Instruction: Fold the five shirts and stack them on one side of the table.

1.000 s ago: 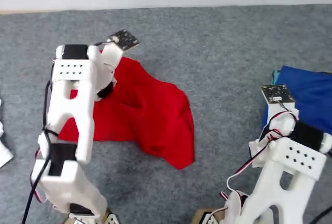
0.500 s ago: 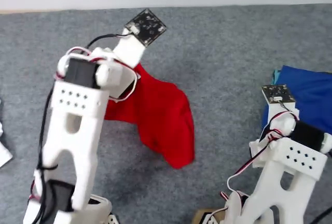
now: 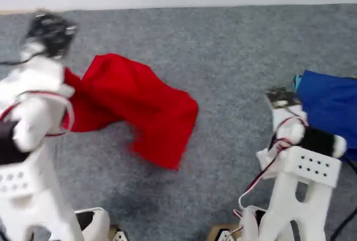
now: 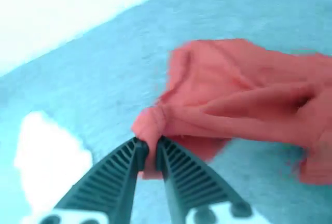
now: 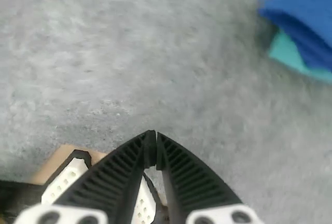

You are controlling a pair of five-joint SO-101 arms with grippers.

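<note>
Left hand [image 4: 148, 150] clamping bunched edge of red shirt [image 3: 136, 99], holding that end above table [image 3: 240, 51]; rest of cloth sagging crumpled. Likely step: spreading shirt flat before folding. Best done by lowering slowly and drawing grip away from sagging end, so creases are pulling out. Right hand [image 5: 151, 140] hanging well right of red shirt, closed on nothing; could be pinning opposite edge. Blue shirt [image 3: 329, 104] lying farther right of red shirt.

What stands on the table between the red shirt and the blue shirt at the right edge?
The right arm stands close beside the blue shirt, on its side facing the red shirt held by the left gripper. Nothing else visible lies between them.
</note>
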